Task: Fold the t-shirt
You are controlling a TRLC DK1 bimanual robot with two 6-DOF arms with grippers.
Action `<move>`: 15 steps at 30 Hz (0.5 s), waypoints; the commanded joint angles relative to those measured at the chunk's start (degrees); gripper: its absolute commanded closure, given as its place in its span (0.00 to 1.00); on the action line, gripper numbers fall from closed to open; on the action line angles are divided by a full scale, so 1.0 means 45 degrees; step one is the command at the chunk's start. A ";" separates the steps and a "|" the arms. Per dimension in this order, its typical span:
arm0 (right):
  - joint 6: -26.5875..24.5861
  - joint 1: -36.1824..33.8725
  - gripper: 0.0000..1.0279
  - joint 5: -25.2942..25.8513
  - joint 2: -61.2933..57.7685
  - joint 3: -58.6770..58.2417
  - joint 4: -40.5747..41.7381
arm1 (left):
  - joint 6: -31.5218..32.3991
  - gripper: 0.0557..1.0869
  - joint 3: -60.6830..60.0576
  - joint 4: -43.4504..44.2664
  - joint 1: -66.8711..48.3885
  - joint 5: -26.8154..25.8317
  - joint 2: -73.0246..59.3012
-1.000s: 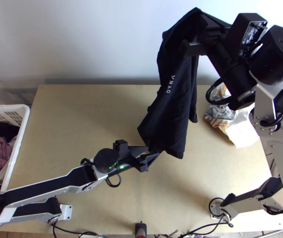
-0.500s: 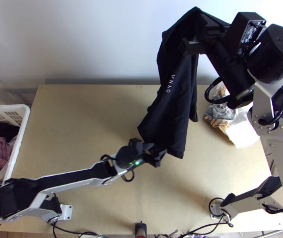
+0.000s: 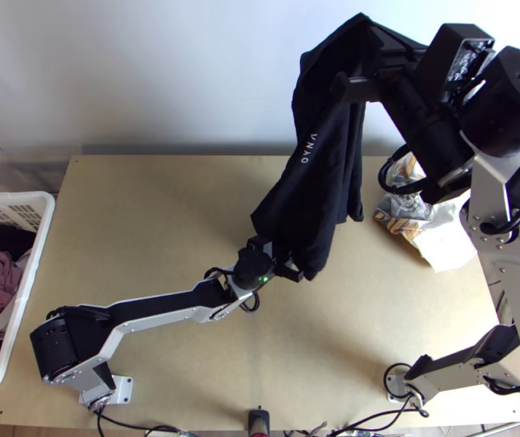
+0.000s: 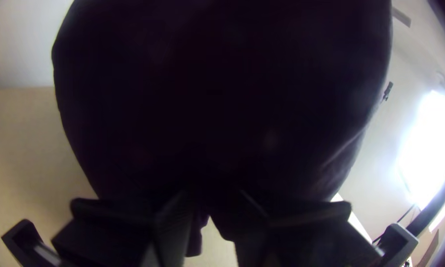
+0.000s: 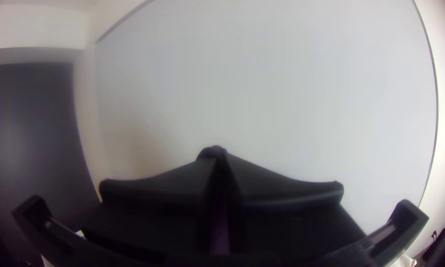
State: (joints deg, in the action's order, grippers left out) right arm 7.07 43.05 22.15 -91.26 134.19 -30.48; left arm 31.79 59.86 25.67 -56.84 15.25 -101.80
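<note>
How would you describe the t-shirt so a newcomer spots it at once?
In the top view, start from the light wooden table and look up to the raised right gripper. The black t-shirt hangs from it in a long bunched drape. White lettering and its hanging position set it apart from the crumpled white, grey and orange cloth lying at right.

The left gripper [image 3: 289, 264] has moved rightward and up the frame, into the shirt [image 3: 309, 197]'s lower end. That end swings left and slightly up, its print tilting more. The left arm [image 3: 162, 306]'s elbow has slid right, uncovering the basket [image 3: 23, 302]'s lower corner.
</note>
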 commanded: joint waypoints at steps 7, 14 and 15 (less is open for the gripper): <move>0.0050 -0.0211 0.98 0.0019 0.0359 -0.0172 -0.0102 | -0.0424 0.96 -0.0508 -0.3537 0.2475 -0.3837 0.5005; 0.0069 -0.0269 0.98 0.0019 0.0437 -0.0152 -0.0024 | 0.0279 0.96 0.1289 -0.7228 0.8471 -0.7528 0.7895; 0.0089 -0.0269 0.98 0.0019 0.0418 -0.0152 -0.0004 | 0.0260 0.96 0.1660 -0.7462 0.9213 -0.7880 0.7915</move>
State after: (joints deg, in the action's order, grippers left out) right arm 7.27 42.15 22.31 -89.67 133.56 -30.89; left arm 31.55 60.97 3.25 -35.92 -8.16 -75.88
